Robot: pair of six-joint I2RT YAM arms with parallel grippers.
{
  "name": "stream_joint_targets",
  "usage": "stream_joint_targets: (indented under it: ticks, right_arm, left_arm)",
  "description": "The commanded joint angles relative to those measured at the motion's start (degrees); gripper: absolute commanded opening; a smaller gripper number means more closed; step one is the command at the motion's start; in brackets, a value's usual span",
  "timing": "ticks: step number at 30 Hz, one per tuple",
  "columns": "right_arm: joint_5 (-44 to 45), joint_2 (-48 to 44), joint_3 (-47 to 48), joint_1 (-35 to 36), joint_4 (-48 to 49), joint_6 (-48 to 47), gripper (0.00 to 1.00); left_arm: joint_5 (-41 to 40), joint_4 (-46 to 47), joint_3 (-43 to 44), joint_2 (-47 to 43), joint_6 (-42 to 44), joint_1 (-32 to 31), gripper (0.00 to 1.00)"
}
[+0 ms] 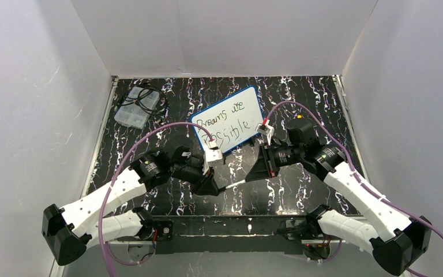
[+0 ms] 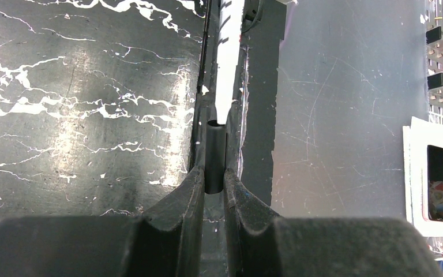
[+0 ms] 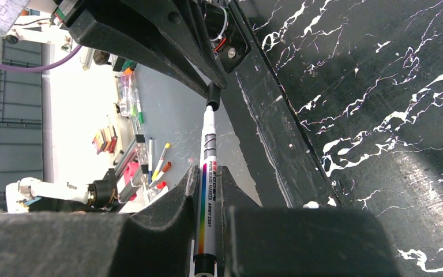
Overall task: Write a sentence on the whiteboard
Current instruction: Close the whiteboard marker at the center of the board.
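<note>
The whiteboard [image 1: 231, 118], white with a blue rim, lies tilted at the back middle of the black marbled table. The sentence [image 1: 226, 122] on it runs in two slanted dark rows, the upper reading "Dreams are". Near the front edge a white marker [image 1: 237, 183] stretches between my two grippers. My right gripper [image 3: 207, 173] is shut on the marker's barrel [image 3: 207, 167]. My left gripper [image 2: 214, 173] is shut on the black cap [image 2: 215, 153], whose mouth meets the marker's writing end [image 2: 229, 57]. The right wrist view shows the cap [image 3: 213, 95] in the left fingers [image 3: 167, 46].
A clear plastic box of black cables [image 1: 134, 107] sits at the back left. White walls close in the table on three sides. A dark rail [image 1: 231, 222] runs along the front edge between the arm bases. Both grippers hover near that edge.
</note>
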Motion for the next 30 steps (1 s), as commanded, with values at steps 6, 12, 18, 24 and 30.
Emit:
stream_joint_targets:
  ticks: [6, 12, 18, 24, 30]
  right_arm:
    - [-2.21, 0.63, -0.03, 0.20, 1.60, -1.22, 0.01]
    - [-2.02, 0.41, -0.63, 0.19, 1.41, -1.47, 0.01]
    - [-2.54, 0.87, -0.97, 0.27, 2.29, -1.27, 0.01]
    - [-3.45, 1.37, -2.14, 0.71, 4.28, -0.35, 0.01]
    - [-3.54, 1.33, -2.84, 1.16, 4.74, -0.19, 0.01]
  left_arm:
    - [2.44, 1.49, 3.76, 1.85, 0.28, 0.13, 0.00]
    - [3.20, 2.50, 3.98, 2.35, -0.06, 0.15, 0.00]
    - [2.87, 4.21, 4.63, 3.15, -1.26, 0.15, 0.00]
    - [2.76, 7.25, 5.76, 4.68, -3.11, 0.08, 0.00]
    - [2.46, 9.94, 6.97, 6.08, -4.38, 0.05, 0.00]
